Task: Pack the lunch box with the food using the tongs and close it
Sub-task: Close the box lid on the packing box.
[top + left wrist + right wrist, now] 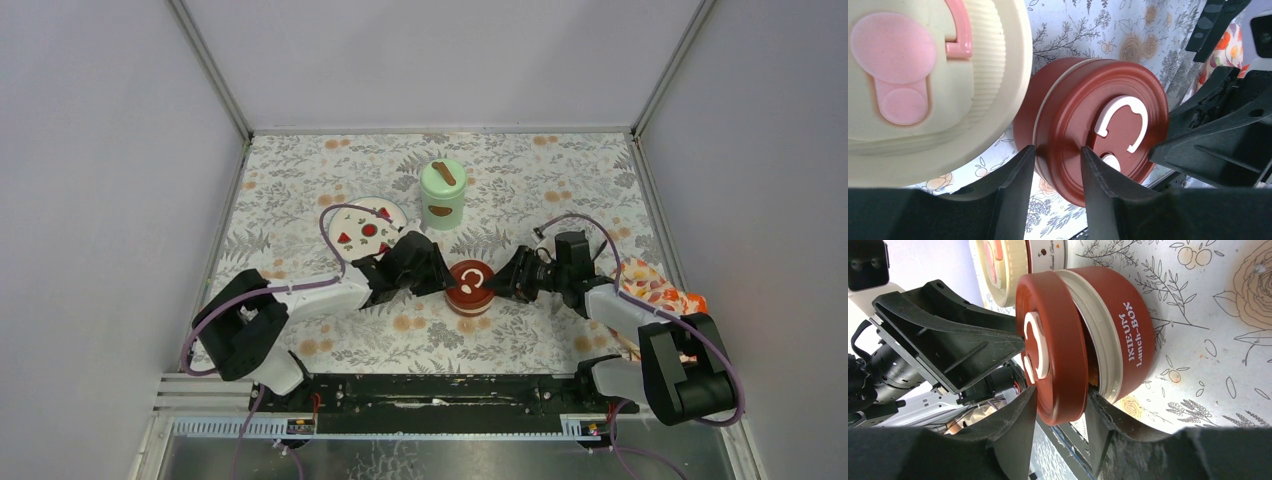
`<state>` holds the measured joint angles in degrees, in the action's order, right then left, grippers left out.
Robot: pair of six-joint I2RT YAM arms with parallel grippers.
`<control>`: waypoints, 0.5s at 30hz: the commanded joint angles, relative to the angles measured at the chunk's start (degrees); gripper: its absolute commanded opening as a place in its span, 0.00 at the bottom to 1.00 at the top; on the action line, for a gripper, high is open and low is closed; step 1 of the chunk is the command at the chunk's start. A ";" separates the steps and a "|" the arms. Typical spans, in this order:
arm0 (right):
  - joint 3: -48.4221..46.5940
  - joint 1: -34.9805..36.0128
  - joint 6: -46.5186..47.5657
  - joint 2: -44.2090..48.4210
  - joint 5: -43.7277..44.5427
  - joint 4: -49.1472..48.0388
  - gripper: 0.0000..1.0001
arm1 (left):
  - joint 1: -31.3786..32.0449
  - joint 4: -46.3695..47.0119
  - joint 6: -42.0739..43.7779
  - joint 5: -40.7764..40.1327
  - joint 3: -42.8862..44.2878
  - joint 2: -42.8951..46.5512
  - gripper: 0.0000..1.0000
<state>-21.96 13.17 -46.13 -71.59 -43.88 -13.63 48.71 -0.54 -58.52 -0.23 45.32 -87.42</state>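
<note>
Plainly, the dark-red bowl (pixel 1130 335) stands on the surface (pixel 1213 315) between our two pairs of jaws, its lid (pixel 1060 335) tilted. The left jaws and right jaws each straddle its rim, and we cannot tell whether either clenches it.

Floral table (pixel 560 190), green jar (pixel 443 195), red bowl (pixel 470 288), plate (pixel 365 213)

Your dark-red lidded bowl (pixel 469 287) sits mid-worktop (pixel 560 180). Your left gripper (pixel 441 278) meets it at 9 o'clock, your right gripper (pixel 501 283) at 3; jaws unreadable. Green jar (pixel 443 195) at 12, apart. Plate (pixel 365 225) at 10. Orange-patterned cloth (pixel 655 285) far out at 3.
</note>
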 commanded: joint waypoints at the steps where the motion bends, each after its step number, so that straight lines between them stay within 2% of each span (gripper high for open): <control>1: -2.29 -0.25 4.33 1.05 2.92 6.33 0.48 | 0.29 -1.23 0.40 -0.42 1.92 -0.96 0.45; 10: -5.62 -0.25 8.04 3.95 5.79 13.13 0.50 | 0.55 -1.24 0.08 -0.03 2.71 -1.00 0.42; 15: -6.28 -0.26 8.98 3.54 7.38 15.40 0.40 | 0.81 -1.27 0.03 -0.03 3.03 -0.68 0.41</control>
<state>-25.87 13.13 -39.57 -68.51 -38.98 -2.24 48.82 -2.26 -58.52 -0.25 46.28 -88.12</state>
